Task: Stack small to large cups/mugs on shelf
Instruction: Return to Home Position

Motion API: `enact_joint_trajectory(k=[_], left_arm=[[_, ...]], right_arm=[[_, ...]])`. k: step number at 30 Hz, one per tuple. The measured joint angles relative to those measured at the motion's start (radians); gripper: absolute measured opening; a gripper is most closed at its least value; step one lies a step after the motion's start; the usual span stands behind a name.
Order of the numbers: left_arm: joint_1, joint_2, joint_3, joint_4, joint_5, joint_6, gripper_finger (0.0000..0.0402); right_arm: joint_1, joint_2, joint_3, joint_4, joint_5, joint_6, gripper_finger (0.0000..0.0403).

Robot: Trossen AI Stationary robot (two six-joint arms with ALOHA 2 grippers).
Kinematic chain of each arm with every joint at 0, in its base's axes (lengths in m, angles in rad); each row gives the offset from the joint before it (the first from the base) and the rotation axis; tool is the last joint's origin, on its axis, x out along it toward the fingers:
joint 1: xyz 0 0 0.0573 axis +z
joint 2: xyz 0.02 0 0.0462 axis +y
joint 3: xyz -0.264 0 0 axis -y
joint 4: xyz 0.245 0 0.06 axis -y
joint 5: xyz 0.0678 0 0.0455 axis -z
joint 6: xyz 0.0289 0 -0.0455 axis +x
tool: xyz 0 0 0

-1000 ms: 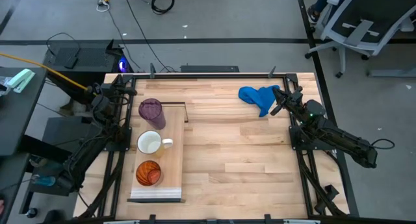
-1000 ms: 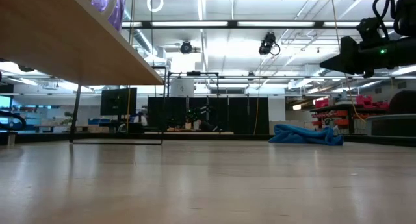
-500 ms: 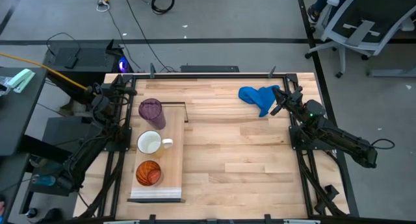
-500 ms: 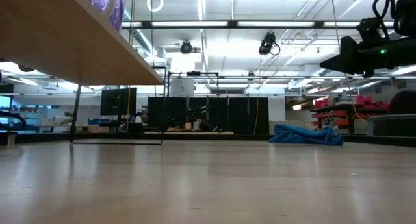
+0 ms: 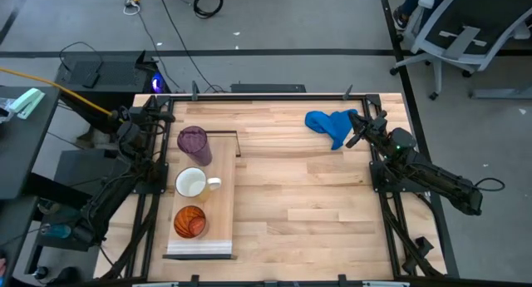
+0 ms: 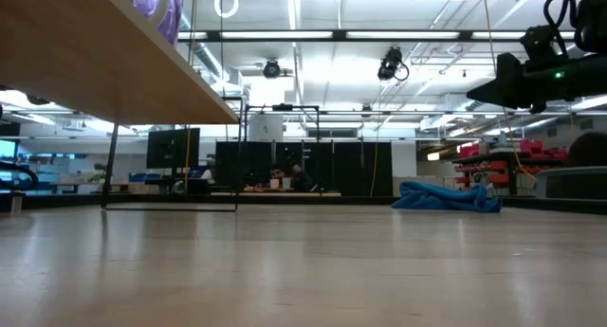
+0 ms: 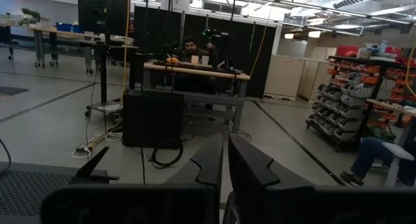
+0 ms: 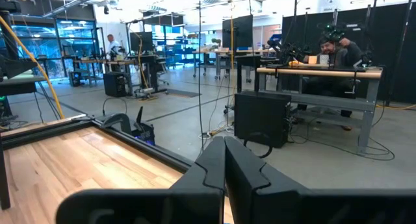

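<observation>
The pale wooden shelf (image 5: 218, 205) runs along the table's left side, raised on a thin dark frame (image 6: 171, 206). On it stand a translucent purple tumbler (image 5: 194, 144) at the far end, a white mug (image 5: 193, 184) in the middle and an orange-red cup (image 5: 190, 222) toward the near end. My left gripper (image 7: 225, 160) is shut and empty at the table's far left corner. My right gripper (image 8: 224, 160) is shut and empty at the far right, beside the blue cloth.
A crumpled blue cloth (image 5: 331, 124) lies on the table at the far right; it also shows in the low view (image 6: 446, 196). People sit at desks in the room beyond the table. The butcher-block tabletop (image 5: 316, 212) spreads between shelf and right arm.
</observation>
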Motion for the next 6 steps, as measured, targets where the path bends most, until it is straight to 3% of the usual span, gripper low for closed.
enact_joint_trajectory(k=[6], left_arm=[[0.000, 0.000, 0.000, 0.000, 0.000, -0.001, 0.0033]], right_arm=[[0.000, 0.000, 0.000, 0.000, 0.000, 0.000, 0.0010]])
